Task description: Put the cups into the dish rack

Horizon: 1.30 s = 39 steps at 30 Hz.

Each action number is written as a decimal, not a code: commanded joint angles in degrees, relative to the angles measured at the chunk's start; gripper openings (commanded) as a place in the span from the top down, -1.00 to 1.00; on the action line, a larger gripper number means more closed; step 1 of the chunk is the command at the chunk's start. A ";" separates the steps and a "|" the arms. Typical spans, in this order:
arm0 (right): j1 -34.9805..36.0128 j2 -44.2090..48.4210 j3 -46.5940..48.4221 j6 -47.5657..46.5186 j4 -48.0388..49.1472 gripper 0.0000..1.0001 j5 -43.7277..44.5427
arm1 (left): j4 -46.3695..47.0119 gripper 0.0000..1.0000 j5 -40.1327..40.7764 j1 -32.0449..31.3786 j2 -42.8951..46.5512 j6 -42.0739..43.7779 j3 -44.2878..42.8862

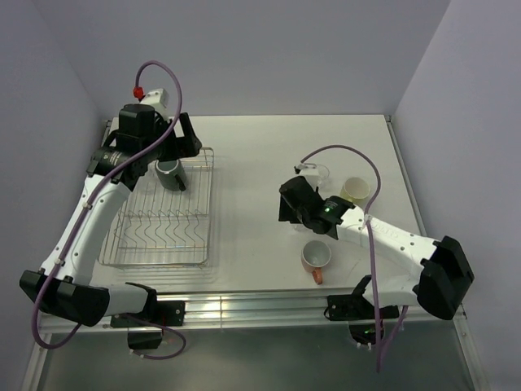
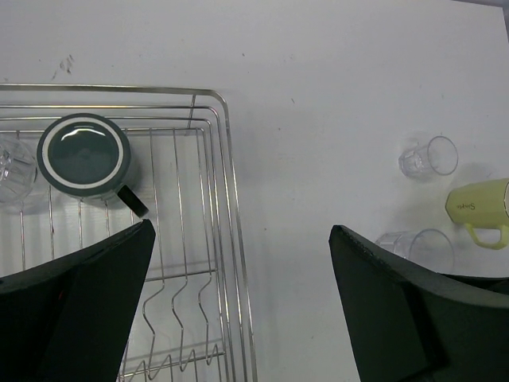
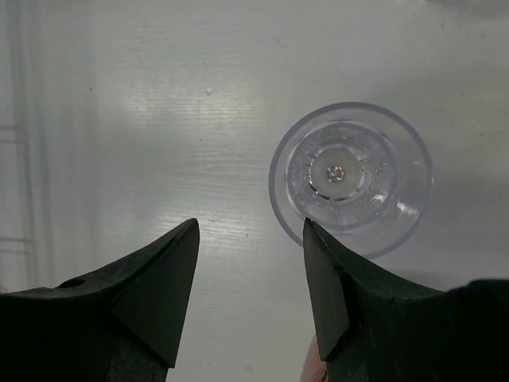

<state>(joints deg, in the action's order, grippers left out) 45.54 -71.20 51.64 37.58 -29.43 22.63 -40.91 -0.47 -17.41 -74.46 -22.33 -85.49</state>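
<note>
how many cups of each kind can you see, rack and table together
clear glass tumblers: 3
dark grey-green mug: 1
pale yellow-green cup: 1
orange mug: 1
total: 6

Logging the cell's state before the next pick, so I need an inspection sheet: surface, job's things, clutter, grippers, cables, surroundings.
Surface: white table, no spills seen.
Job's things: dish rack on the left holds the dark grey-green mug and one clear tumbler. Two more tumblers, the yellow-green cup and the orange mug stand outside it on the table.
Clutter: nothing seen.
Grippers: left gripper open, empty, above the rack's right edge. Right gripper open, empty, with a tumbler just beyond its fingertips.
Cables: a purple cable loops along each arm.
Surroundings: pale lilac walls on three sides.
</note>
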 commanded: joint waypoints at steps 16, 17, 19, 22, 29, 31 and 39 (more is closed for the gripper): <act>-0.71 -11.94 -0.57 2.41 4.91 0.14 5.23 | 2.94 -0.98 -1.02 -0.70 2.21 -0.08 3.40; -1.24 -12.03 -0.40 2.15 5.00 0.17 5.14 | 3.02 -0.99 -1.02 -0.70 2.30 -0.17 3.58; -1.77 -12.12 -0.13 1.53 5.43 0.32 4.53 | 3.29 -0.98 -1.11 -0.78 2.47 -0.35 3.84; -3.08 -12.12 0.66 0.21 5.44 0.73 3.74 | 3.73 -0.99 -1.29 -0.78 2.91 -0.70 4.54; -3.53 -8.26 10.48 -4.88 3.41 1.00 -3.72 | 9.87 -0.99 -8.21 -0.26 5.63 -4.20 8.14; -3.62 -7.47 15.32 -5.76 4.64 1.00 -9.95 | 13.38 -0.98 -17.34 0.70 7.03 -6.05 10.95; -9.85 -7.11 23.60 -0.95 15.96 1.00 -37.98 | 33.85 -0.98 -42.67 5.28 8.63 -16.16 19.13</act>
<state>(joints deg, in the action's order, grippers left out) 38.68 -80.34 72.88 33.91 -20.88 -1.83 -18.94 -30.94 -13.06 -66.89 -33.82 -67.70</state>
